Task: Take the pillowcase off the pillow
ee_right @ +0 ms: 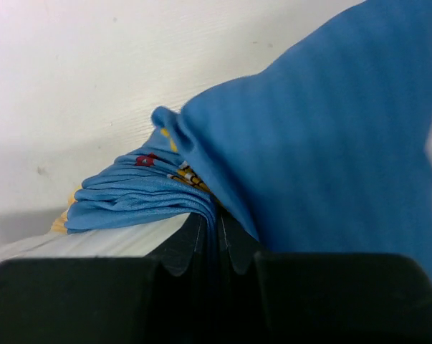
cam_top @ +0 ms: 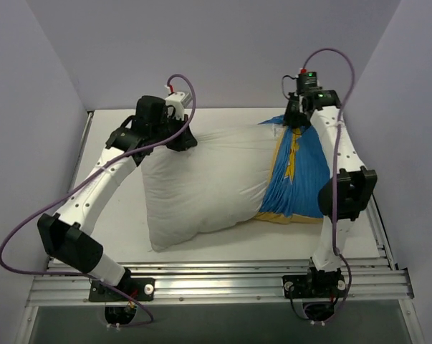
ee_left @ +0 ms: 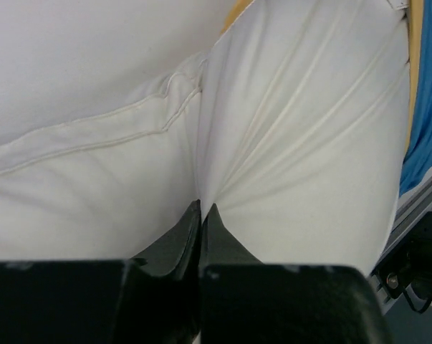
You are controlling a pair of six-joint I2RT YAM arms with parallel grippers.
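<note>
Jaws pinched tight — left gripper (ee_left: 201, 208) on pillow (cam_top: 201, 186), right gripper (ee_right: 214, 215) on pillowcase (cam_top: 298, 172) covering pillow's right end

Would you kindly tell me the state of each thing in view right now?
pillow: held up by both hands, mostly bare.
pillowcase: bunched over the pillow's right end, partly off.
left hand: shut on the pillow's white fabric.
right hand: shut on the pillowcase's blue fabric.
</note>
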